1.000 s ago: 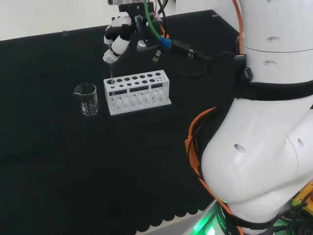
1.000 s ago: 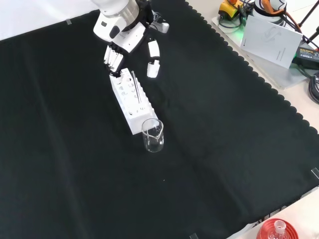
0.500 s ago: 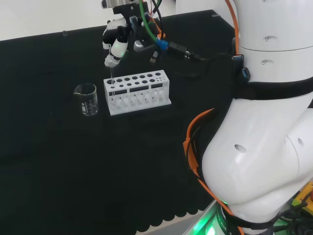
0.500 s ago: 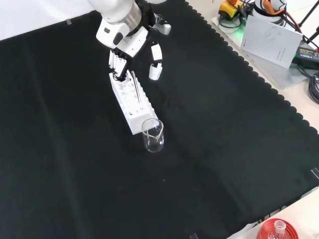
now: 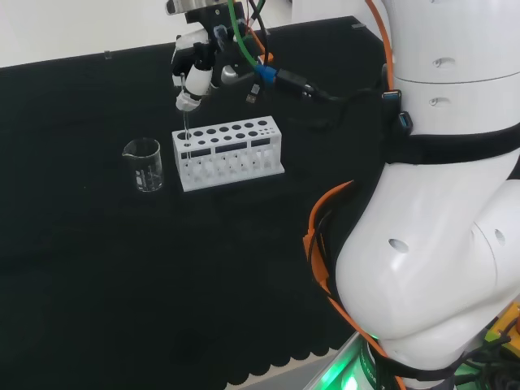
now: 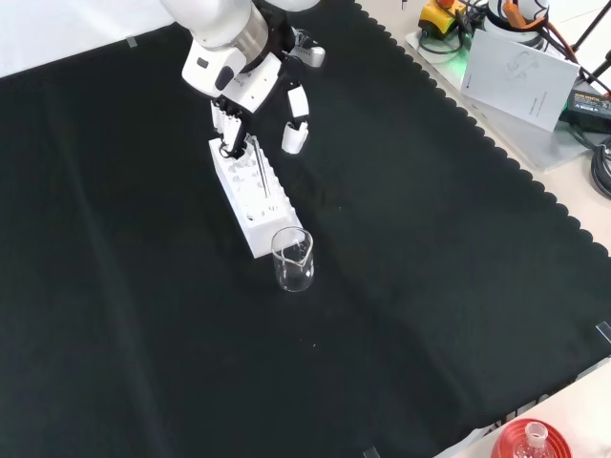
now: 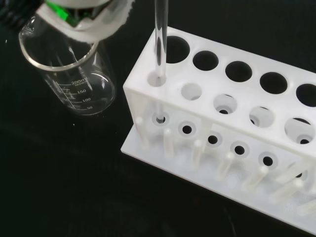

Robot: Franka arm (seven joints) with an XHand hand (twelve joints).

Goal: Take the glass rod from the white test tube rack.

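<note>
The surface (image 6: 401,286), draped in black cloth, carries few things, and the rack serves as the landmark for all of them. The arm (image 5: 439,203) rises as big white links to the right of the rack in the head view.

The hand (image 5: 193,75) hangs directly above the rack's end hole, the end nearest the beaker. Its fingers (image 6: 227,124) and thumb are still apart around the top of the rod, not yet pinching it.

The rack (image 5: 228,152) is a white block with two rows of round holes in its top plate, a lower plate with small sockets, and a row of pegs along its base. The beaker (image 5: 144,165) stands just beside the rack's rod end, apart from it, clear glass with printed graduations and apparently empty.

The rod (image 7: 160,59) is a thin, clear, straight stick. It stands upright through the rack's corner hole on the beaker side, its lower tip seated in the socket below.

I judge it light, stiff, smooth enough to slip, and brittle. It is best held near the top and drawn straight up, since any sideways pull against the hole's rim could snap it or tip the rack.
</note>
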